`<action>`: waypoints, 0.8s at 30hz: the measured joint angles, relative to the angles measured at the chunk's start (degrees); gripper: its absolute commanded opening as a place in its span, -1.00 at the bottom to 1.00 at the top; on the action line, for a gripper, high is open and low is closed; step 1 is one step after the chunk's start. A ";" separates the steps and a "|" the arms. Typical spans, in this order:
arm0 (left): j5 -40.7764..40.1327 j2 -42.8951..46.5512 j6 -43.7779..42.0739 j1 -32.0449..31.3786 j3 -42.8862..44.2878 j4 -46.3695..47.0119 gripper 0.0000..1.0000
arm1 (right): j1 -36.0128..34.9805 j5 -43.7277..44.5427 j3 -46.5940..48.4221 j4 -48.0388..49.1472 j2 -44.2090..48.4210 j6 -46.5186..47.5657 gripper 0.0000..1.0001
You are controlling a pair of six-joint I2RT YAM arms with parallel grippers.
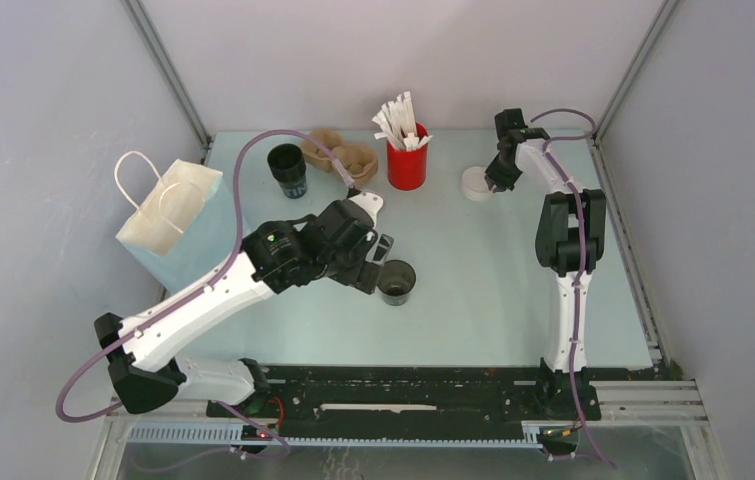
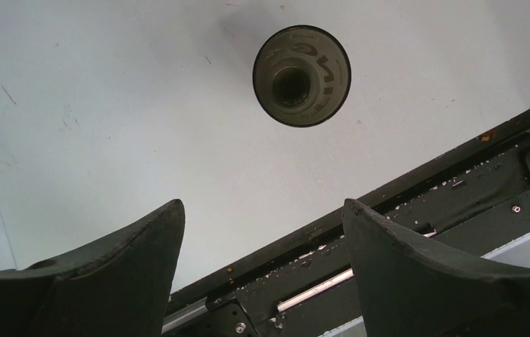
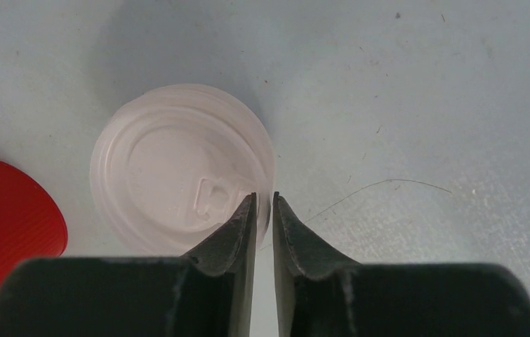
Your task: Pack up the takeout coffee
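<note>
No cup with a lid on it is in view. A dark see-through plastic cup (image 1: 396,282) stands open-topped at the table's middle; the left wrist view shows it from above (image 2: 302,76). My left gripper (image 1: 381,262) is open and empty just left of this cup, with its jaws wide apart (image 2: 263,203). A loose white lid (image 1: 475,183) lies at the back right. My right gripper (image 1: 493,182) is closing, almost shut, just at the right rim of that lid (image 3: 177,168).
A lidless black cup (image 1: 288,170) and brown cardboard carriers (image 1: 341,152) stand at the back. A red holder (image 1: 407,162) with white stirrers is next to the lid and shows in the right wrist view (image 3: 9,210). A pale blue paper bag (image 1: 175,222) stands at the left.
</note>
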State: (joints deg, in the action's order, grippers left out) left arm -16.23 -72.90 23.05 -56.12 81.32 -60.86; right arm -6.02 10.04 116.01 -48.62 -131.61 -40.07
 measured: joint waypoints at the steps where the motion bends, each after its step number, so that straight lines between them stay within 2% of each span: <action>1: -0.07 0.17 0.04 0.00 0.00 -0.02 0.75 | 0.00 -0.04 0.00 0.00 -0.11 -0.20 -0.71; 7: -0.70 1.05 0.46 0.00 0.00 -0.59 0.77 | 0.00 -0.26 0.79 -0.50 -0.17 -0.85 -0.93; 16: -2.16 1.07 1.14 0.13 0.85 -2.38 0.92 | 0.90 -4.24 3.15 -2.99 1.95 -2.58 -1.00; 21: -1.51 1.95 2.99 1.92 3.39 -2.64 0.99 | 3.04 -9.81 -0.57 -2.38 9.73 -3.13 -1.00; 24: 0.46 3.26 4.90 4.31 4.13 -1.99 1.00 | 5.35 -18.27 -5.86 0.63 15.96 -4.04 -1.00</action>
State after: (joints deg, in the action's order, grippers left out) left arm -15.77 -69.65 27.94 -51.81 85.45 -62.85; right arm -0.67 -8.23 110.15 -47.99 -115.66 -44.12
